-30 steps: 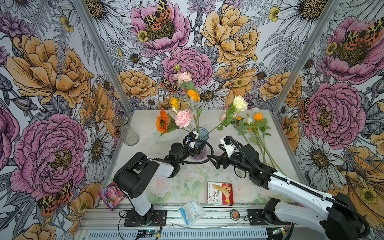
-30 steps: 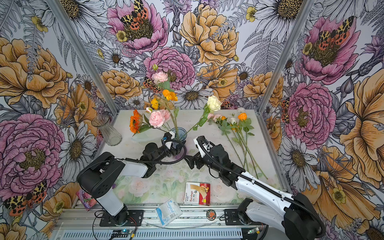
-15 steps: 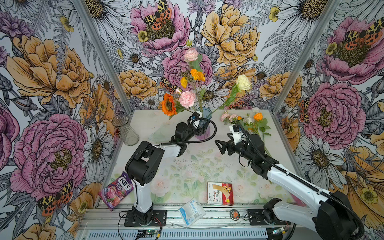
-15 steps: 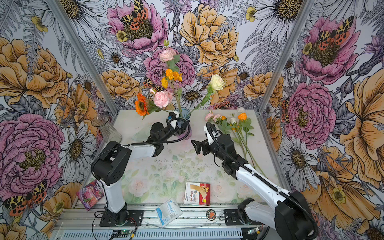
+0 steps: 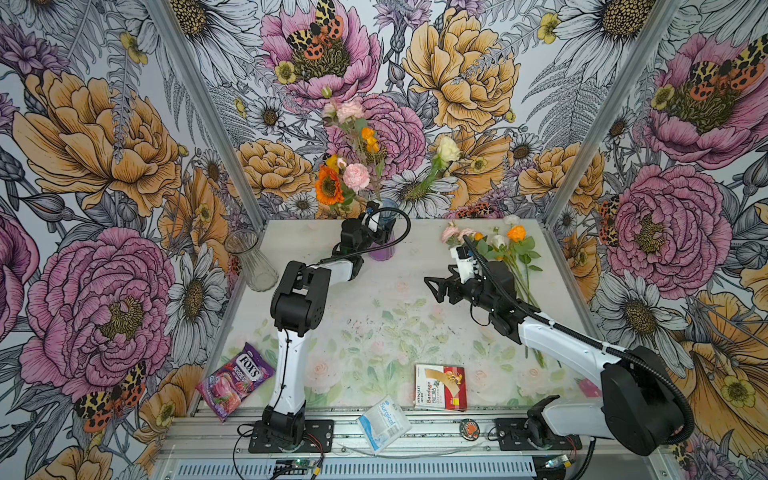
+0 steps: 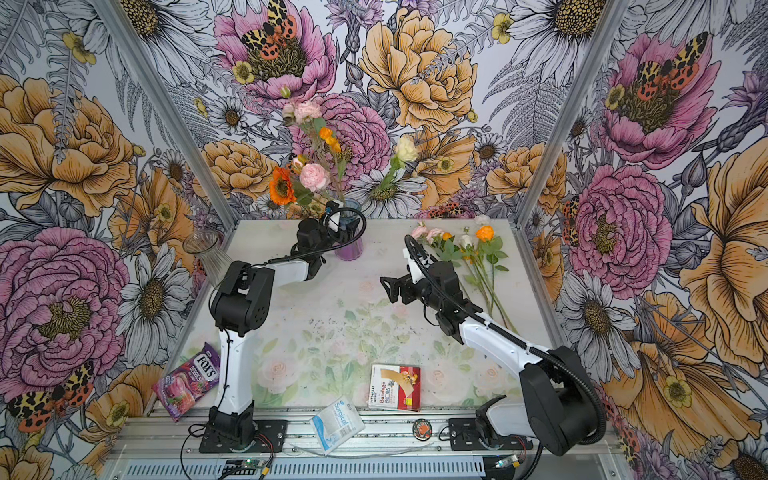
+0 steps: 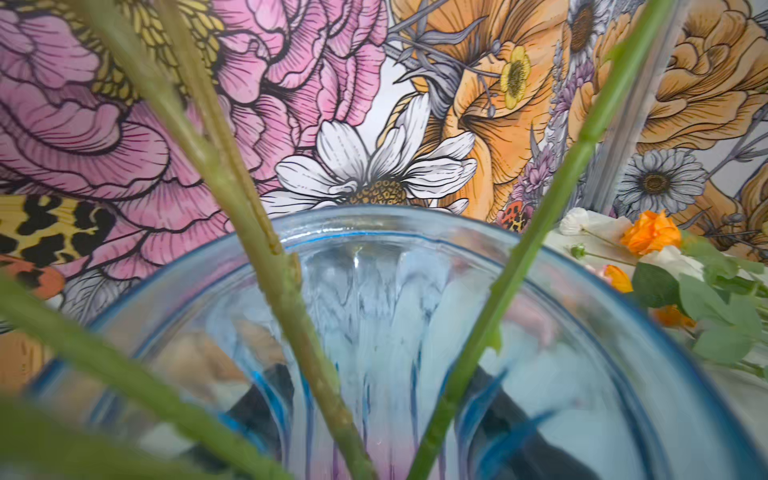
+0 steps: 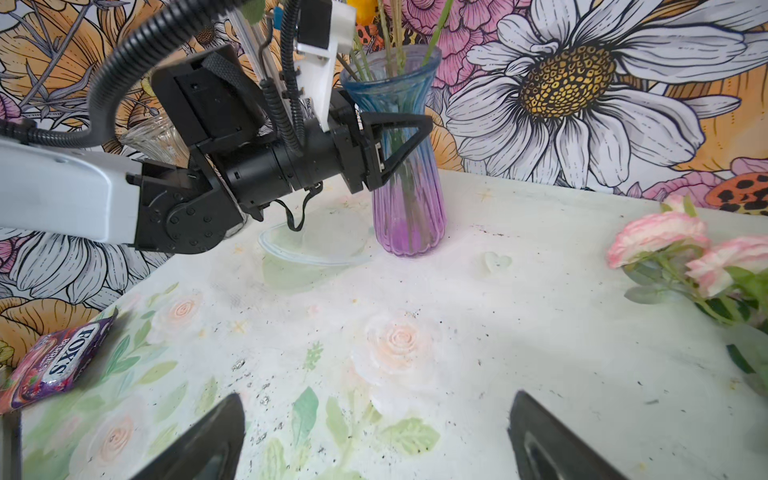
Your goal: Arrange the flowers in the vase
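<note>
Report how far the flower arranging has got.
Done: several flowers stand in the blue-purple vase. In hand: the left gripper is shut on the vase's neck; the right gripper is open and empty above the table. Left: a bunch of loose flowers lies at the table's back right.

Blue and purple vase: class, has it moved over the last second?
Yes. The vase has moved toward the back wall, away from the bandage box.

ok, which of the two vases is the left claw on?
The blue-purple vase, the one holding stems; the left claw is shut on its waist. The clear vase stands apart, empty and untouched.
</note>
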Robot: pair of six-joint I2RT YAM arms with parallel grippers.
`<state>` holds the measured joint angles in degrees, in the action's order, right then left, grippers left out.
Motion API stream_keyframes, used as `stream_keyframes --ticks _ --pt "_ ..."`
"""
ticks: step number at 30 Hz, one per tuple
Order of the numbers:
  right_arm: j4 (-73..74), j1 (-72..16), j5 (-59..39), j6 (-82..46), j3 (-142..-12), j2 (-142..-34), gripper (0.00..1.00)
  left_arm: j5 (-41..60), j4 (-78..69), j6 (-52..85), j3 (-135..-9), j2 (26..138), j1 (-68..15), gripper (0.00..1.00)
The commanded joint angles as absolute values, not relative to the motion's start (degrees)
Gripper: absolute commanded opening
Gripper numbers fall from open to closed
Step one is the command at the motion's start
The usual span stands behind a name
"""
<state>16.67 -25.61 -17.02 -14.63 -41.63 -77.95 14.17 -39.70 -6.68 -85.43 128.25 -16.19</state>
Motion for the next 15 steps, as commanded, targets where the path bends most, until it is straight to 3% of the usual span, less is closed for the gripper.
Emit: stream_keyframes --ticks 1,15 --pt "21.4 -25.1 -20.2 -16.6 -44.3 -81.0 0.99 13.9 -48.5 -8.3 -90.3 124.1 -13.4 0.45" --pt "25.3 -24.9 -22.5 -18.5 -46.6 -86.9 0.99 10.7 -48.7 -8.5 -95.3 128.6 -8.2 0.45"
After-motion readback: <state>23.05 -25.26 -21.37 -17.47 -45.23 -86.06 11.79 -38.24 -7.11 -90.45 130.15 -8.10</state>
